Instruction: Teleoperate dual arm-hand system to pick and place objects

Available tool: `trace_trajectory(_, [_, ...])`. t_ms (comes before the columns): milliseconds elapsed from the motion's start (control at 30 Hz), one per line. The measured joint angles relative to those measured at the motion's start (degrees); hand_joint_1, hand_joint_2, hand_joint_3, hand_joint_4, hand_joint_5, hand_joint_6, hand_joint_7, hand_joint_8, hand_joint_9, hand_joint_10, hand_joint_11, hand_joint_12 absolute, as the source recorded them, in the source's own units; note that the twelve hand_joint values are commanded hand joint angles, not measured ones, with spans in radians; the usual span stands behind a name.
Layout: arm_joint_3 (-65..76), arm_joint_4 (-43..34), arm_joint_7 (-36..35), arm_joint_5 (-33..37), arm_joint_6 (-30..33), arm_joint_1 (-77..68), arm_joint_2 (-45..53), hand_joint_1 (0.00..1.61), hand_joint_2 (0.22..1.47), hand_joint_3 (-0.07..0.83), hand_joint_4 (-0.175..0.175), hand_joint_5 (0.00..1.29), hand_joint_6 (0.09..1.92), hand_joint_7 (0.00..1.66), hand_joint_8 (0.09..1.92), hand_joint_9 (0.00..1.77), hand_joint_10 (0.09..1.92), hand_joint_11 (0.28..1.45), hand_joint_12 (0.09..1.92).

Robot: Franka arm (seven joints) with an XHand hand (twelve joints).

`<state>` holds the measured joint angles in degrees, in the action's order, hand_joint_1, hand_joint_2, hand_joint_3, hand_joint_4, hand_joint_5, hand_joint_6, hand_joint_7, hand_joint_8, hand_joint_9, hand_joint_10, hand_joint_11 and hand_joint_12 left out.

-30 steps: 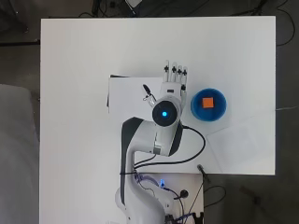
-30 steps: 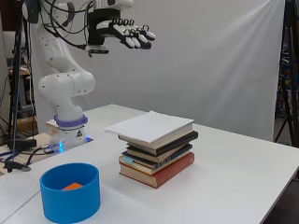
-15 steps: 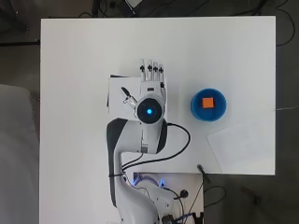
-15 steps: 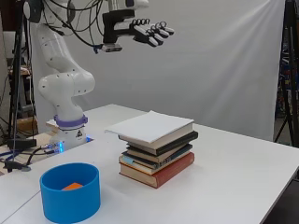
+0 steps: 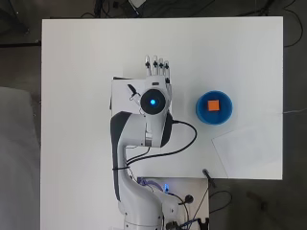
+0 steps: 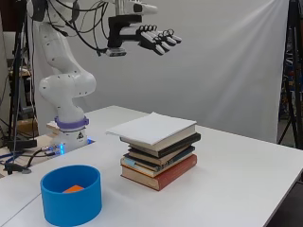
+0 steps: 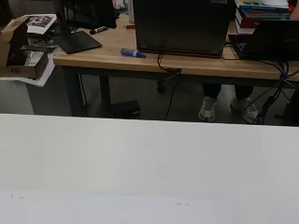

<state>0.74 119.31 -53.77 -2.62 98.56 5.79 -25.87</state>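
Fingers [image 6: 163, 39] straight, holding nothing — orange block [image 5: 213, 105] (small, square) lies in blue bowl [image 5: 200, 112].

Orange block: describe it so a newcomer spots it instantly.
Start at the white table and find the stack of books under the raised hand. Beside the stack stands a blue round bowl; the orange block lies inside it, the only orange thing on the table.

An orange block [image 5: 213, 105] is seen lying flat inside a round blue bowl [image 5: 200, 113], which stands upright on the white table, well apart from a stack of books [image 6: 159, 151]. The stack is topped by a white-covered book [image 6: 152, 127], laid slightly askew.
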Motion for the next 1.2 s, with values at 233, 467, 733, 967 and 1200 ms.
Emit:
trace_trajectory(233, [-0.41,-0.41,0.79,-1.08,-0.01,0.00,0.99,0.00,0.96,0.003,0.031,0.07,0.09,0.19,0.09,0.37,0.09,0.48,0.09])
trace_trajectory(467, [-0.77,0.04,1.22,-2.69,0.38,-0.03,1.09,0.00,0.97,0.007,0.030,0.08,0.09,0.20,0.09,0.38,0.09,0.49,0.09])
trace_trajectory(733, [-0.24,0.25,1.18,-1.10,0.54,-0.04,1.37,0.02,0.99,0.008,0.047,0.07,0.09,0.20,0.09,0.38,0.09,0.49,0.09])
trace_trajectory(967, [-0.24,0.25,2.53,-1.52,0.64,0.03,1.77,0.03,1.01,0.009,0.069,0.08,0.09,0.20,0.09,0.39,0.09,0.49,0.09])
trace_trajectory(1200, [0.18,0.49,3.56,-3.26,1.82,0.08,2.08,0.05,1.01,0.004,0.070,0.08,0.09,0.22,0.09,0.41,0.09,0.49,0.09])
